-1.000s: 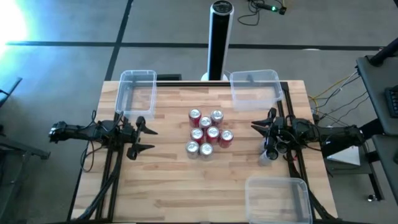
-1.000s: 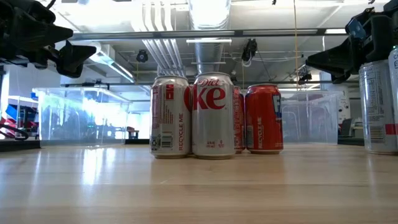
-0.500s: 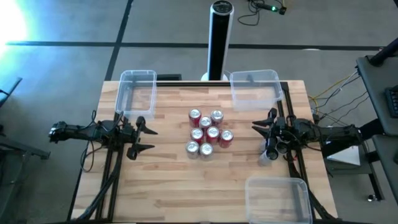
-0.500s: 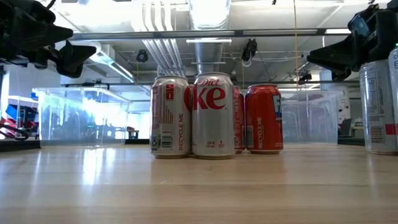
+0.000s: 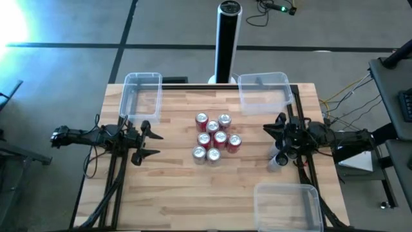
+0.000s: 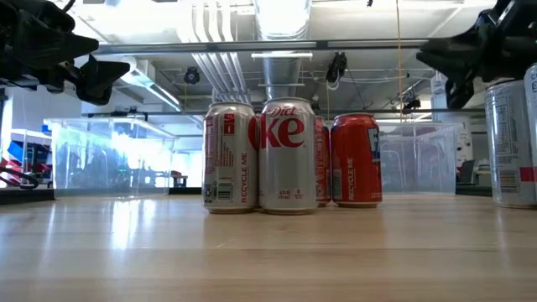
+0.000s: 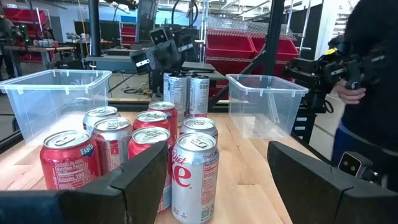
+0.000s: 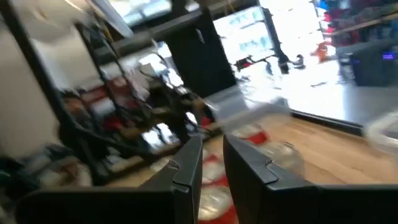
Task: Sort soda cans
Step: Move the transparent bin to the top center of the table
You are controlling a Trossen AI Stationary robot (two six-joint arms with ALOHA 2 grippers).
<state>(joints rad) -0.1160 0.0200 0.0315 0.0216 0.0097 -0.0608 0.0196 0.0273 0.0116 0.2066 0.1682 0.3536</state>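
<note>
right tool above grey can.

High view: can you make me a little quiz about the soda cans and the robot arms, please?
1. True or false: the left gripper is holding a can.
2. How many clear tubs stand on the table? A two, B three, C five.
3. Which gripper is next to the cans by the table's right edge, away from the bunch of cans in the middle?

Key
1. False: it hangs open and empty at the table's left side.
2. B.
3. The right gripper.
</note>
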